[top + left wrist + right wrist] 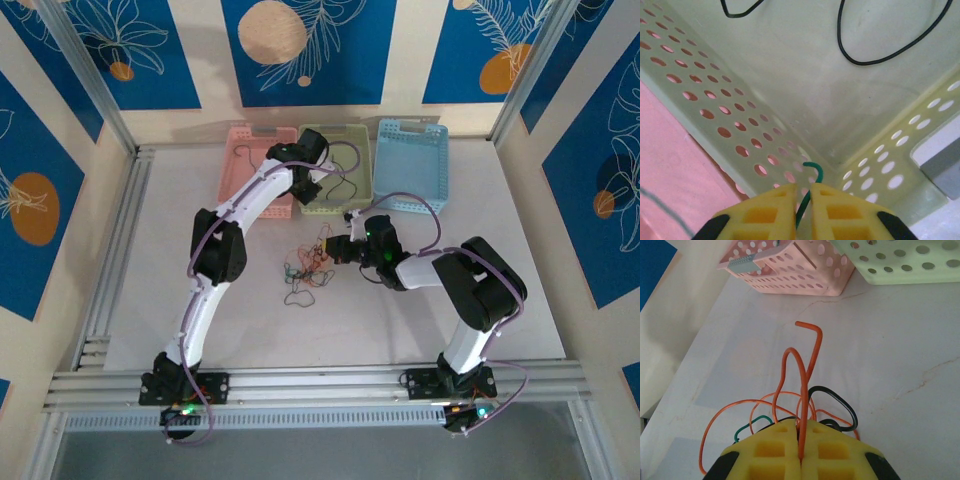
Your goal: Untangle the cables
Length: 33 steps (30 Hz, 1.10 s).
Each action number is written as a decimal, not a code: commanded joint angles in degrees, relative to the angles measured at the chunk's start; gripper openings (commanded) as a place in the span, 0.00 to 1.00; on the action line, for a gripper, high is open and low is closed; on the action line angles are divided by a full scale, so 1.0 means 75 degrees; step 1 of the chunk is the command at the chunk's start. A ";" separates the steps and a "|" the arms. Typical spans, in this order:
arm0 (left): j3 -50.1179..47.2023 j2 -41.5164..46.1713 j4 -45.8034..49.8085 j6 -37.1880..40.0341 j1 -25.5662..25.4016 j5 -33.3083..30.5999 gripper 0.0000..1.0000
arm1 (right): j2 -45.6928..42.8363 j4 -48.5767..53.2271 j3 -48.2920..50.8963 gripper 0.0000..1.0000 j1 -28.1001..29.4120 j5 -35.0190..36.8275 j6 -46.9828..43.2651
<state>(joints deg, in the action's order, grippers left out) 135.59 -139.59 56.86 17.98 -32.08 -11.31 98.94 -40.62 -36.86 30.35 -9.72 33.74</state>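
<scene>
Baskets [412,165] line the far edge (cables [310,262] clutter mid-table); tabletop [160,260] left of them lies free.

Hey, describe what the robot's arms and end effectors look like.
The left arm and right arm have white tubular links and bulky black joints, with lilac cables looping along them. Their black bases carry small green lights. The left end effector and right end effector each have two blocky yellow fingers moulded with square recesses, on black mounts.

The left arm [235,215] arches up to the upper centre of the overhead view; the left gripper [803,189] has its fingers a sliver apart, with a green cable [815,167] in the gap. The right arm [470,290] bends leftward at mid-frame, and the right gripper [801,426] is clamped on an orange cable [807,355].
</scene>
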 commanded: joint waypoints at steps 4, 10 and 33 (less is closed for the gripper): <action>0.0096 0.0030 -0.0193 0.0017 -0.0084 -0.0400 0.03 | 0.0094 0.0002 -0.0159 0.02 0.0027 -0.0149 0.0075; 0.0058 0.0419 -0.0569 -0.0141 -0.0058 -0.0566 0.00 | 0.0096 0.0020 -0.0152 0.02 0.0032 -0.0152 0.0062; -0.1855 0.1768 -0.1539 -0.1832 0.1357 -0.0110 0.00 | 0.0074 -0.0002 -0.0133 0.02 0.0032 -0.0158 0.0060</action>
<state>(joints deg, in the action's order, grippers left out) 122.98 -125.12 45.15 6.76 -22.85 -13.52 98.94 -40.62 -36.93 30.35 -9.74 33.71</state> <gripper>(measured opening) 0.065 0.062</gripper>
